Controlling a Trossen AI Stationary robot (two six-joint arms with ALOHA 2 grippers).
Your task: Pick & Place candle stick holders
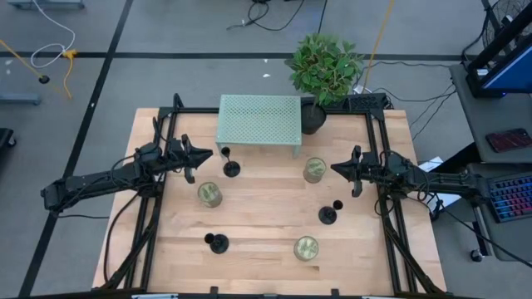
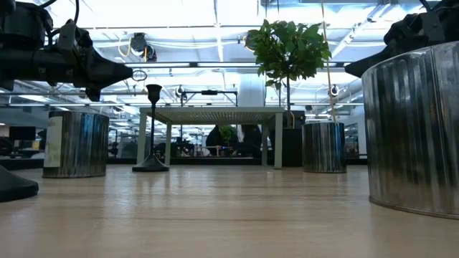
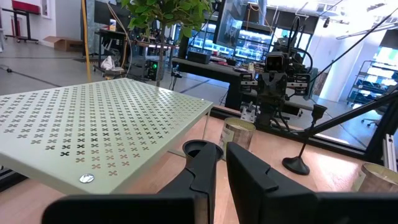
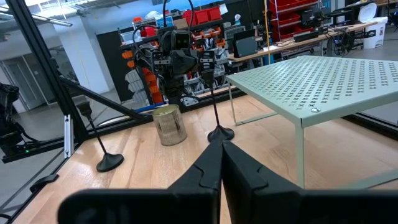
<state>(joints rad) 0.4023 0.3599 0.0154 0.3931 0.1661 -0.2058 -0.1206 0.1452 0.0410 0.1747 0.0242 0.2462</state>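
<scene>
Three black candle stick holders stand upright on their disc bases on the wooden table [image 1: 266, 266]: one [image 1: 230, 168] in front of the green stand, one [image 1: 329, 214] at the right, one [image 1: 217, 242] near the front. My left gripper [image 1: 209, 155] hovers level at the left, its fingers [image 3: 205, 171] a narrow gap apart, holding nothing. The nearest holder's cup [image 3: 202, 149] shows just beyond them. My right gripper [image 1: 333, 170] hovers level at the right, shut and empty [image 4: 221, 146], pointing toward the far-left holder [image 4: 221, 132].
A pale green perforated stand [image 1: 258, 121] sits at the table's far middle, with a potted plant [image 1: 324, 65] behind its right corner. Three metal cans [image 1: 209, 194] [image 1: 314, 170] [image 1: 306, 247] stand among the holders. Black frame rails [image 1: 378, 158] run along both sides.
</scene>
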